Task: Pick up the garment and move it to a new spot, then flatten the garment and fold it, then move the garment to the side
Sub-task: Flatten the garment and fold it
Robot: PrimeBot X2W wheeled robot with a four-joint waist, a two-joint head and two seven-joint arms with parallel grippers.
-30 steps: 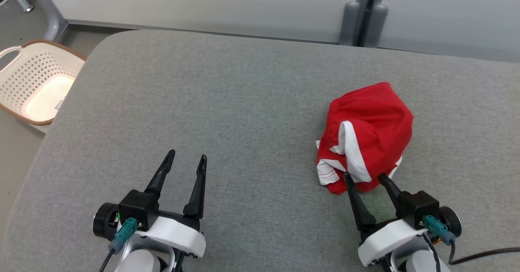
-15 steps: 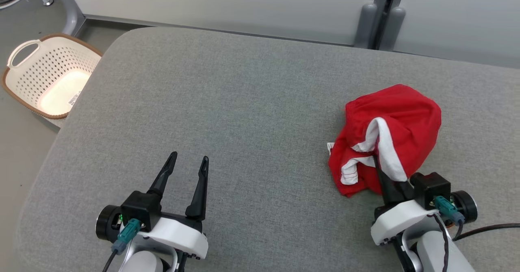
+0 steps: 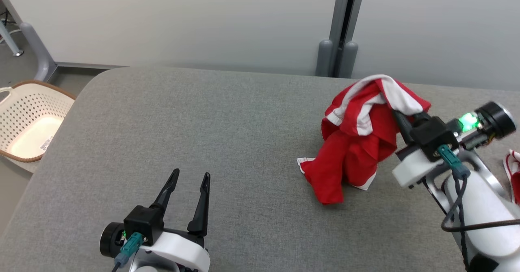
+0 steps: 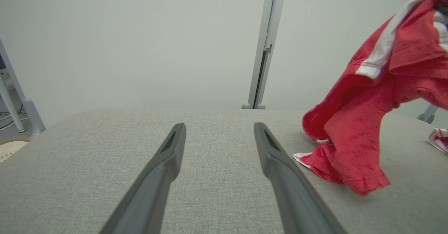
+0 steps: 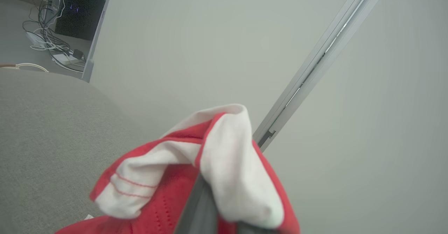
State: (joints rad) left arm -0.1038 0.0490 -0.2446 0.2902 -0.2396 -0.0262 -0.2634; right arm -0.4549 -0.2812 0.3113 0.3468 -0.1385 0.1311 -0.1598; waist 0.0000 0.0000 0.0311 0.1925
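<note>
1. At 2 o'clock: garment (image 3: pixel 357 142) on padded table (image 3: pixel 223 133), top hung from right gripper (image 3: pixel 396 113), lower end touching table.
2. At 7 o'clock: left gripper (image 3: pixel 190 178) over table, well apart from garment.
3. At 9 o'clock: basket (image 3: pixel 28 117) on floor beside table.
4. At 1 o'clock: post (image 3: pixel 341 24) behind table's far edge.
5. At 3 o'clock: second cloth (image 3: pixel 512 170) on table.

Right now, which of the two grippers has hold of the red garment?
The right gripper: it is shut on the white-trimmed upper edge of the red garment, holding it partly raised. The left gripper stands open, well apart from it.
</note>
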